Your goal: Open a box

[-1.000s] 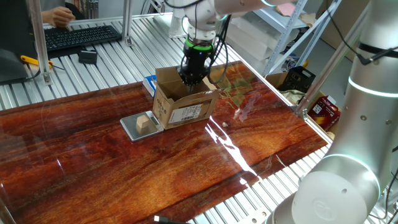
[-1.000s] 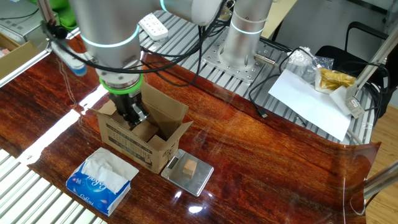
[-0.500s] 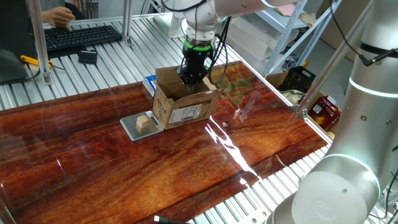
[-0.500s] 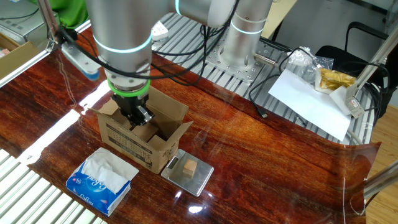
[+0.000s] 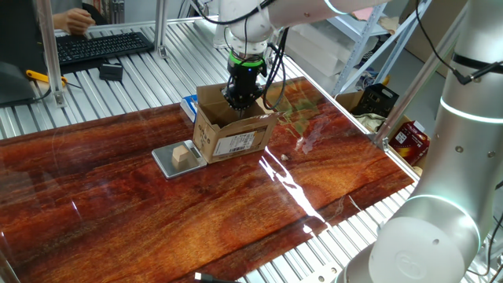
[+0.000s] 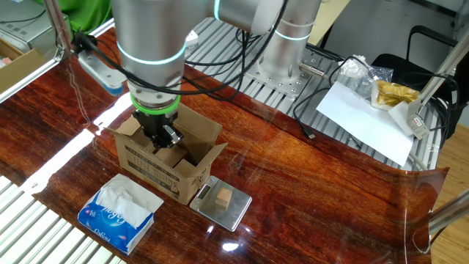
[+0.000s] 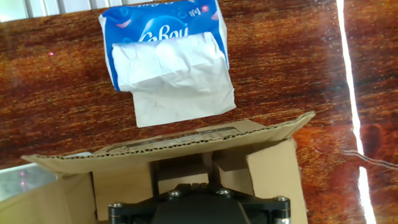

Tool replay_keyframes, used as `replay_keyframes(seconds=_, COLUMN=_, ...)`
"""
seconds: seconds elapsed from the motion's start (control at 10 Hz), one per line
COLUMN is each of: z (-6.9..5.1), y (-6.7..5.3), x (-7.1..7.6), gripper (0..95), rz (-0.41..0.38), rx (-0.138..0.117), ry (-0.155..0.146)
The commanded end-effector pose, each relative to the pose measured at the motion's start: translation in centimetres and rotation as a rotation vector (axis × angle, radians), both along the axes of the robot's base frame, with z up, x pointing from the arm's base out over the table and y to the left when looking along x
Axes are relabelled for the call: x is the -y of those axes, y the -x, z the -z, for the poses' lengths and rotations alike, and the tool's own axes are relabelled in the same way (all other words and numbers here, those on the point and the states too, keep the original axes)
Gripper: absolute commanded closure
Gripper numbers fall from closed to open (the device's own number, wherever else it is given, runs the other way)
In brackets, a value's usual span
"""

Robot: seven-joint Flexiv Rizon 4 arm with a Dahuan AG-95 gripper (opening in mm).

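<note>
The box (image 5: 233,142) is a small brown carton with a white barcode label, standing on the wooden table with its top flaps raised. In the other fixed view the box (image 6: 150,166) shows printed text on its side. My gripper (image 5: 238,100) points straight down into the open top, fingers together, between the flaps. From the other side the gripper (image 6: 164,139) looks shut, with nothing visibly held. The hand view looks over the black hand housing (image 7: 193,208) at the box's far flap (image 7: 186,149) and inner walls.
A blue-and-white tissue packet (image 6: 119,213) lies beside the box. A small grey scale (image 6: 209,213) carries a tan wooden cube (image 6: 224,198) on the box's other side. A keyboard (image 5: 102,43) and a person's hand sit at the back. Papers (image 6: 366,117) lie off the table's edge.
The arm's wrist has shifted slightly sideways above the box. The fingers stay shut inside the open top, and the box has not moved.
</note>
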State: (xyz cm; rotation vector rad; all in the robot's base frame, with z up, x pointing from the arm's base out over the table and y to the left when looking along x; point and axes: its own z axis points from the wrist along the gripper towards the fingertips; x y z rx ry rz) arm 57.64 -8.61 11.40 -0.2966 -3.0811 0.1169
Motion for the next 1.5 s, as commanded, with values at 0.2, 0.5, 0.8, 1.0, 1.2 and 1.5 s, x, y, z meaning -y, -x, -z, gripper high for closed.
replay_keyframes(seconds=0.2, z=-0.04, y=-0.02, x=-0.09, gripper=95.0, rz=0.080, rx=-0.016, ry=-0.107)
replay_keyframes(seconds=0.5, z=-0.04, y=-0.02, x=-0.09, gripper=95.0, rz=0.114, rx=-0.018, ry=-0.148)
replay_keyframes(seconds=0.8, z=-0.04, y=-0.02, x=-0.09, gripper=95.0, rz=0.127, rx=-0.025, ry=-0.144)
replay_keyframes(seconds=1.0, z=-0.04, y=-0.02, x=-0.09, gripper=95.0, rz=0.111, rx=-0.023, ry=-0.136)
replay_keyframes(seconds=1.2, z=-0.04, y=-0.02, x=-0.09, gripper=95.0, rz=0.069, rx=-0.026, ry=-0.135)
replay_keyframes(seconds=1.5, z=-0.04, y=-0.02, x=-0.09, gripper=95.0, rz=-0.021, rx=-0.031, ry=-0.121)
